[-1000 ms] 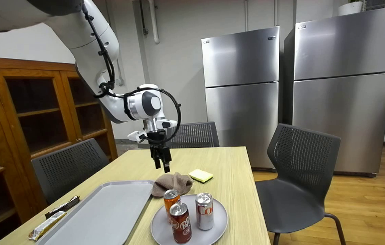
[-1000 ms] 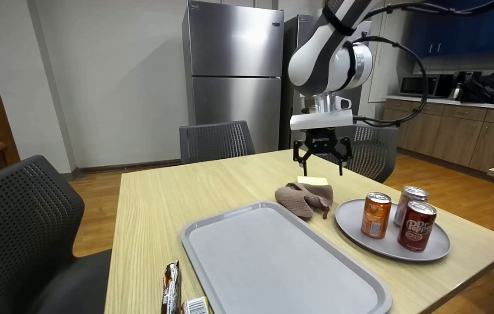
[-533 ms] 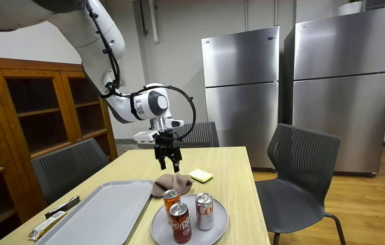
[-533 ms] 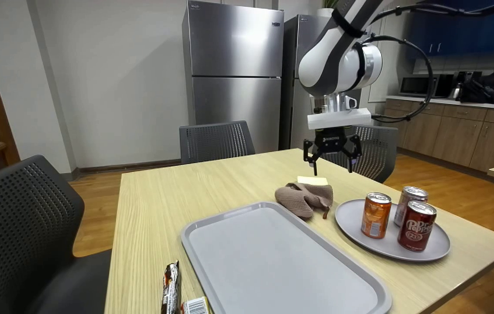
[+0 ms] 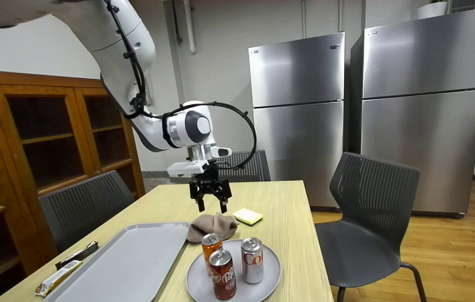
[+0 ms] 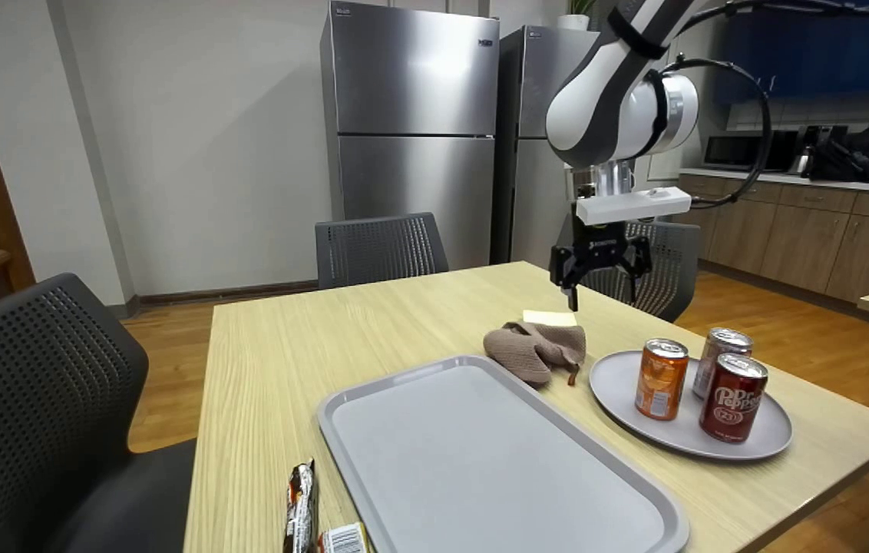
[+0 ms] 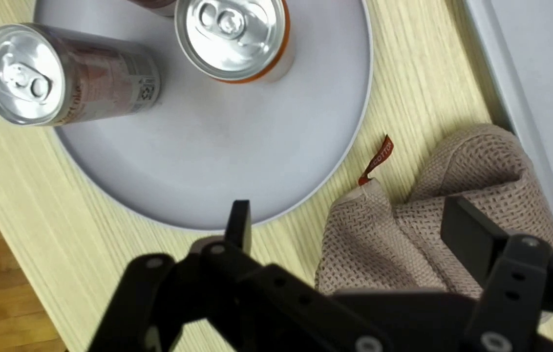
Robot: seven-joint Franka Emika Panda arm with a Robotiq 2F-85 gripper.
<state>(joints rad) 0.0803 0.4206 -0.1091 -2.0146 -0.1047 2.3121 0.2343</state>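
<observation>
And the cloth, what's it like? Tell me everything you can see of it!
The cloth is greyish brown, soft-looking and woven, with a bumpy texture and a small red tag at one corner. It lies crumpled and folded on the table, between the tray and the plate, near the sponge. It sits apart from the plate; whether it touches the tray's edge or the sponge, I can't tell. The open gripper hangs nearby, higher up, not touching it.

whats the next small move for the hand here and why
Perhaps shift the open, empty hand slightly toward the brown cloth before lowering: in the wrist view the cloth looks off-centre, with one finger overlapping it and the other overlapping the edge of the plate.
</observation>
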